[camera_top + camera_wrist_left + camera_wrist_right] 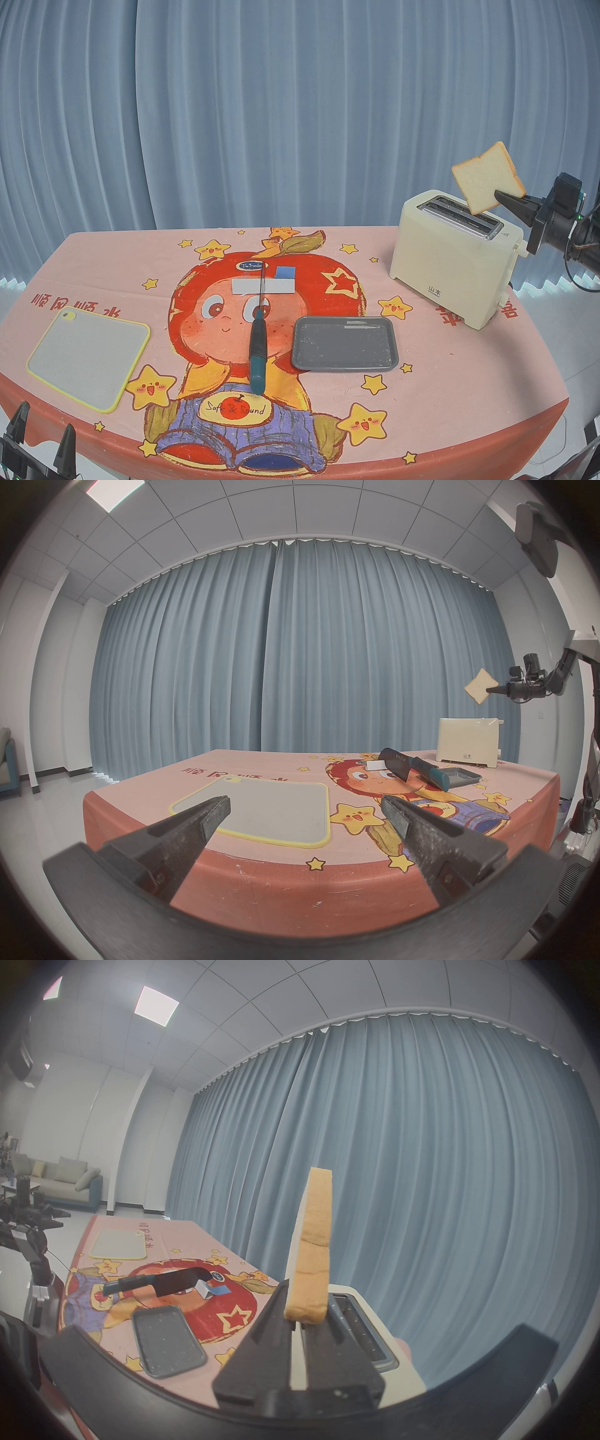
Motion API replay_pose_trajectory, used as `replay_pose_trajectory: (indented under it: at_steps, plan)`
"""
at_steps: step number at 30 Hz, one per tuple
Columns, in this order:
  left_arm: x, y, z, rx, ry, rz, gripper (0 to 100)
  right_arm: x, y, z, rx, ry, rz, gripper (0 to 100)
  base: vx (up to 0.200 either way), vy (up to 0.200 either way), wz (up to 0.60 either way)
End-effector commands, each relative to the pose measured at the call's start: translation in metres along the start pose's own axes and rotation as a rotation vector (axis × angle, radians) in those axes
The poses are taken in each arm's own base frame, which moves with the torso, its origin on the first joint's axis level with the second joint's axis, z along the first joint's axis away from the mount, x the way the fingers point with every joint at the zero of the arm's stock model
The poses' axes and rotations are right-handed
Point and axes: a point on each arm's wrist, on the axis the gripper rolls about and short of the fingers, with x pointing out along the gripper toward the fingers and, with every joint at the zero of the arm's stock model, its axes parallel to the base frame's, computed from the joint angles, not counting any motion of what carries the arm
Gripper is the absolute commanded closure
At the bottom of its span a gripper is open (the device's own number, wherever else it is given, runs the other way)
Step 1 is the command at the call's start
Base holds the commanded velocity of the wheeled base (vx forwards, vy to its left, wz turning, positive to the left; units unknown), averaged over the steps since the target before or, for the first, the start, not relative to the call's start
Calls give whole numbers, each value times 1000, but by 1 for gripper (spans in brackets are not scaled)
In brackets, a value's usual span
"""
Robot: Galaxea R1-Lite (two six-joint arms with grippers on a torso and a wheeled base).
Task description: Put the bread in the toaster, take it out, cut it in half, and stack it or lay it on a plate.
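A slice of bread (487,177) hangs tilted in the air just above the slots of the cream toaster (454,254) at the table's right. My right gripper (507,199) is shut on the slice's lower corner; in the right wrist view the bread (310,1246) stands edge-on between the black fingers (265,1334), over the toaster (364,1335). A teal-handled knife (258,334) rests on a small white stand at mid-table. Beside it lies a grey tray-like plate (345,343). My left gripper (303,830) hangs open off the table's near-left corner, with the cutting board (261,806) ahead of it.
A grey cutting board with a yellow rim (87,357) lies at the table's near left. The patterned tablecloth (437,381) covers the rectangular table. A blue curtain hangs behind. The toaster's lever side faces the right edge.
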Motion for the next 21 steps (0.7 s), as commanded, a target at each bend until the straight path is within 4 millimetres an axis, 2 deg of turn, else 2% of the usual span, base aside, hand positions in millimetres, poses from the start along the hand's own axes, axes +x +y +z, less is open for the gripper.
replay_pose_trajectory:
  at_steps: [1,12,21]
  plan:
    - [1,0,-5,0,12,0,0,8,-13,-12,8,36,-18,100,0,0,0]
    - [1,0,-5,0,12,0,0,12,-37,-30,-46,75,-42,100,0,0,0]
    - [1,0,-5,0,12,0,0,14,-32,-35,-48,90,-22,100,0,0,0]
